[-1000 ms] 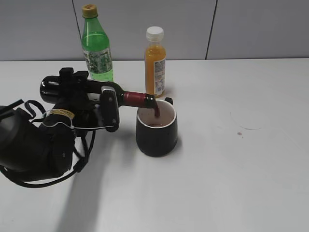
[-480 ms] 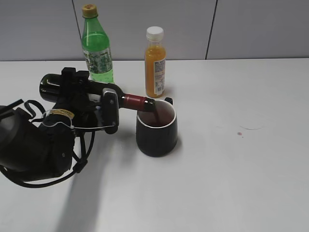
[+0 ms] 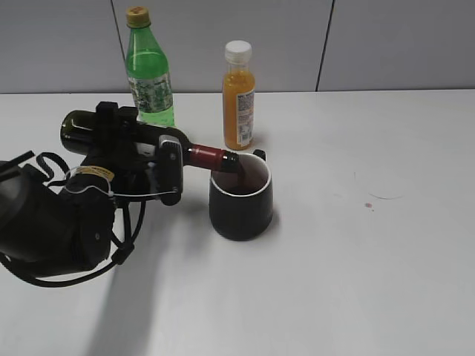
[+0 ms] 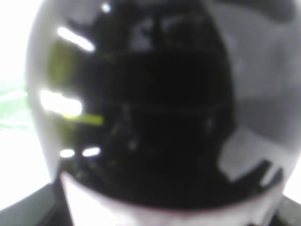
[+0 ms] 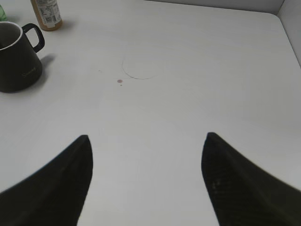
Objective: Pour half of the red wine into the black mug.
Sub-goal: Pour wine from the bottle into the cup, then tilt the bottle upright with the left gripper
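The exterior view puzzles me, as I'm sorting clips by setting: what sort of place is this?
Probably a lab test bench, not a kitchen: a bare white table, plain grey wall panels, and only a few staged drinks such as the orange juice bottle.

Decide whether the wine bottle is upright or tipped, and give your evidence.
Tipped: the wine bottle lies nearly level in the left tool, mouth over the black mug.
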